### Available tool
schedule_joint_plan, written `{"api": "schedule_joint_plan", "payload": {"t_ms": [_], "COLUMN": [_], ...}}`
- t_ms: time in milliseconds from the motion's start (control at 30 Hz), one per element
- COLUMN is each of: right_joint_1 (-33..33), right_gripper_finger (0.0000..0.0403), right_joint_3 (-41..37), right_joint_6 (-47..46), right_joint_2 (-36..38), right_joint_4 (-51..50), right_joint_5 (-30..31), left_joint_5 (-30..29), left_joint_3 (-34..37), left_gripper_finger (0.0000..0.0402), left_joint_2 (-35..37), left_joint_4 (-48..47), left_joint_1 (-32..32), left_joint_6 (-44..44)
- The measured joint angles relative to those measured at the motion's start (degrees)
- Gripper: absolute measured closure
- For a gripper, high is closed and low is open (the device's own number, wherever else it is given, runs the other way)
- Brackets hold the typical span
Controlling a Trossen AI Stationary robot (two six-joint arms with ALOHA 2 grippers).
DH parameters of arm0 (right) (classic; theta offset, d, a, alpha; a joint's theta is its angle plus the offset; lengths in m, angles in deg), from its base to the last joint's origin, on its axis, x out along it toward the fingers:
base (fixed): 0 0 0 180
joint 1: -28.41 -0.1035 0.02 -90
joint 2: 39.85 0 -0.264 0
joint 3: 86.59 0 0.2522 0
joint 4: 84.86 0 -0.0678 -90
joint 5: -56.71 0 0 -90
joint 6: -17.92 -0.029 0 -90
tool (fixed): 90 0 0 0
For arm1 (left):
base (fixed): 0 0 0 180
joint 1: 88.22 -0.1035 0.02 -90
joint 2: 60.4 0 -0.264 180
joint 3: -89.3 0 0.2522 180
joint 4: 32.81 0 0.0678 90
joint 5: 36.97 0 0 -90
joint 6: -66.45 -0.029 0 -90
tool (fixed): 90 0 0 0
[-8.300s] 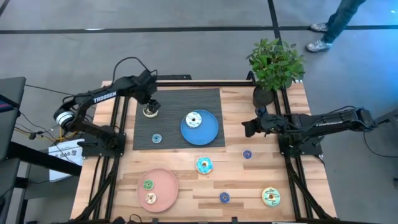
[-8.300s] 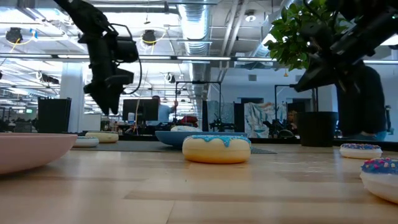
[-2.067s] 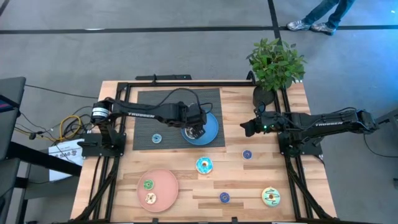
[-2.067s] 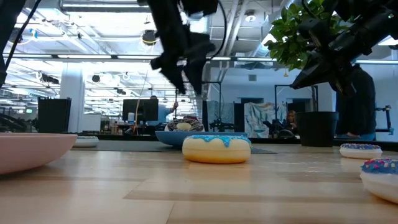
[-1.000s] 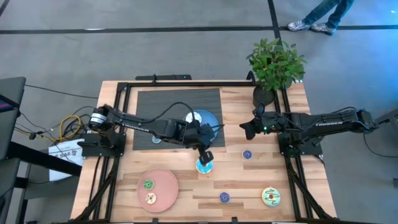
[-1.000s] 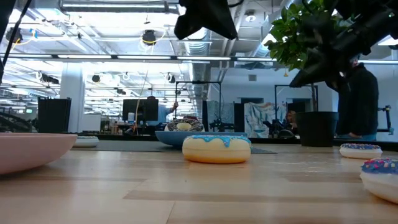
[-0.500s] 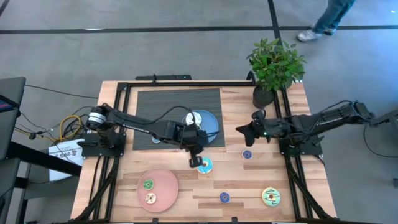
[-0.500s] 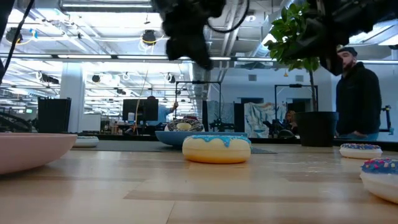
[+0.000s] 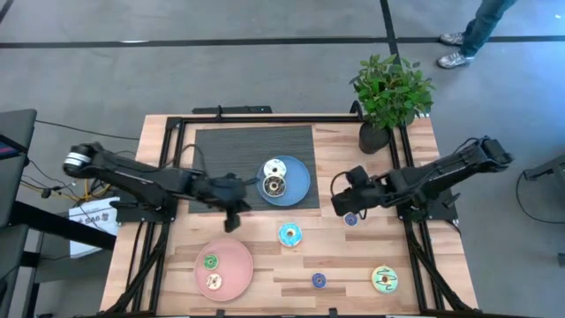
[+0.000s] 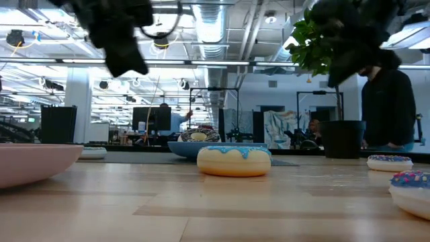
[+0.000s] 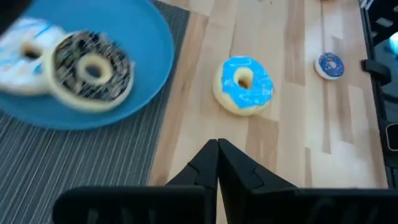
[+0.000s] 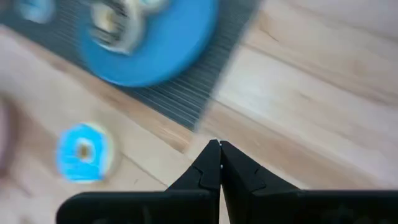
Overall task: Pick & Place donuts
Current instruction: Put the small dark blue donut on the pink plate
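Nearest the front edge of the wooden tabletop [image 9: 265, 265], loose toy donuts wait for us. Mid-tabletop lies the blue-iced cream ring donut [image 9: 290, 235]. We judge this a gap between placements. Our left claw [image 9: 231, 218], fingers together and empty, hangs beside the pink plate [image 9: 225, 268]; our right claw [image 9: 339, 205], also pressed together, hovers near the small blue donut [image 9: 350, 219]. Next we must open over one. Farther back, the blue plate [image 9: 297, 187] holds two donuts.

donuts [image 9: 275, 177] | 2 on blue plate [image 9: 298, 188] | others flat, scattered
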Motion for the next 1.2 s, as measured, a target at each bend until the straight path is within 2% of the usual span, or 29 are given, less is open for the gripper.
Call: {"api": "schedule_joint_plan", "payload": {"t_ms": [167,333,633,933,1033,1200], "right_joint_1": [0.0,0.0,-0.4,-3.1,-3.6,-3.2], "right_gripper_finger": [0.0402,0.038,0.0275,0.0153,0.0138,0.0137], "right_joint_3": [1.6,1.5,1.5,1.4,1.4,1.2], "right_joint_6": [-10.7,-16.0,-24.6,-26.6,-26.6,-24.9], "right_joint_2": [-4.0,-7.1,-13.7,-19.0,-20.9,-23.6], "right_joint_4": [-7.2,-8.9,-9.6,-7.4,-6.6,-4.5], "right_joint_5": [-3.2,-6.0,-13.5,-15.1,-15.3,-17.5], "left_joint_5": [-2.1,-2.2,-2.7,-3.1,-3.6,-4.6], "left_joint_3": [6.7,9.4,9.8,9.8,9.8,9.8], "left_gripper_finger": [0.0402,0.0401,0.0401,0.0401,0.0401,0.0401], "left_joint_2": [9.4,13.6,13.5,13.5,13.5,13.5], "left_joint_4": [-0.6,-1.0,-1.0,-0.9,-0.9,-0.9], "left_joint_1": [-0.2,-0.2,-0.2,-0.2,-0.2,-0.2], "left_joint_6": [0.8,0.9,2.5,2.9,3.2,4.9]}}
